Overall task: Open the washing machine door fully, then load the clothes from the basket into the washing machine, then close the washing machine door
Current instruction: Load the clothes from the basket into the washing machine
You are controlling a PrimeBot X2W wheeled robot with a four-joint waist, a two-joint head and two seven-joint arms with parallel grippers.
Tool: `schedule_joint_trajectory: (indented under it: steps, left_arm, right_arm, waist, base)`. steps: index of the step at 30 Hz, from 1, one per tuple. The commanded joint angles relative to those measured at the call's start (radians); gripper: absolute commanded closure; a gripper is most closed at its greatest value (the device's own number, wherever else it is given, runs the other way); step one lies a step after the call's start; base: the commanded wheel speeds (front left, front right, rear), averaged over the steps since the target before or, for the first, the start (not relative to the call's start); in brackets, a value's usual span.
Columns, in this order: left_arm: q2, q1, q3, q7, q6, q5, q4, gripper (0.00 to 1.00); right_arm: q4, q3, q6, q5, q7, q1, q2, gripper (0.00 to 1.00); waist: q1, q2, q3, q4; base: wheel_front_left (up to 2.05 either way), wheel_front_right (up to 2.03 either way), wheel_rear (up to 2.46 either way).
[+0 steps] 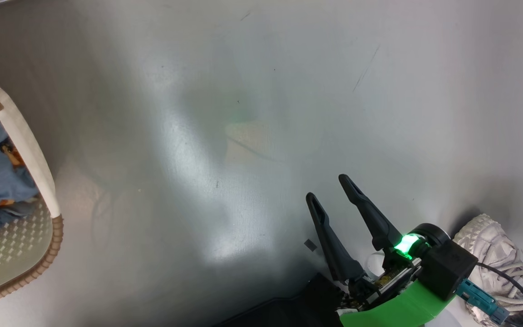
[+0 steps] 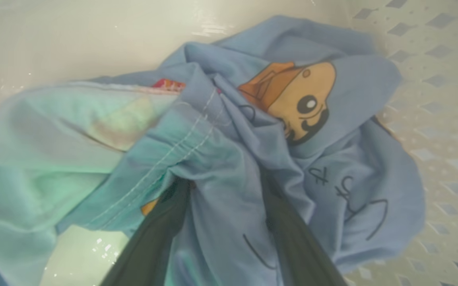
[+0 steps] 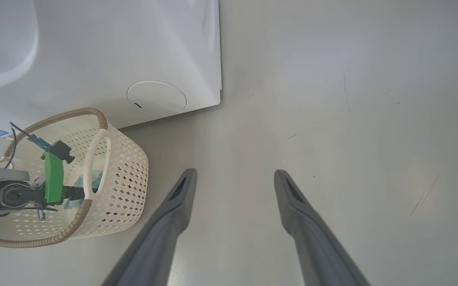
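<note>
L gripper (image 2: 223, 198) tips under clothes (image 2: 356, 119)

Basket (image 3: 125, 186) sits on floor (image 3: 332, 119), just in front of washing machine (image 3: 94, 47), near the cap (image 3: 156, 98) low on its front. Clothes (image 2: 253, 139) lie in basket, bunched to one side. L gripper (image 2: 225, 190) is inside basket, fingers sunk in clothes. R gripper (image 1: 327, 186) is over floor, well right of basket in head view. Shoe (image 1: 488, 245) lies on floor just right of R gripper.
</note>
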Motion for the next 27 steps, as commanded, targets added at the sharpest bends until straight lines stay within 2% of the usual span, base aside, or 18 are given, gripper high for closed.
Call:
schedule_joint_trajectory:
  steps: [1,2,9,19,27]
  left_arm:
    - [0.029,0.005,0.021,0.000,-0.002,-0.002,0.013,0.81]
    - [0.020,0.003,0.017,0.004,-0.002,-0.009,0.020,1.00]
    - [0.000,0.018,0.011,-0.016,-0.002,-0.071,0.024,1.00]
    - [0.039,0.063,0.046,-0.151,-0.002,-0.158,-0.072,1.00]
    - [0.015,0.129,0.061,-0.209,-0.002,-0.187,-0.157,1.00]
  right_arm:
    - [-0.017,0.027,0.002,0.017,-0.005,0.053,-0.007,0.00]
    - [-0.017,0.028,0.002,0.019,-0.005,0.055,-0.007,0.00]
    - [-0.019,0.021,0.002,0.027,-0.005,0.055,-0.007,0.00]
    - [-0.020,0.013,0.002,0.032,-0.005,-0.001,-0.007,0.00]
    - [0.014,-0.023,0.002,0.014,-0.005,-0.044,-0.007,0.00]
  waist:
    - [0.0000,0.0000,0.000,-0.001]
    - [0.0000,0.0000,-0.001,-0.001]
    - [0.0000,0.0000,-0.005,-0.002]
    - [0.0000,0.0000,-0.030,0.007]
    - [0.0000,0.0000,-0.123,0.079]
  base:
    - [0.00,0.00,0.00]
    - [0.00,0.00,0.00]
    - [0.00,0.00,0.00]
    - [0.00,0.00,0.00]
    - [0.00,0.00,0.00]
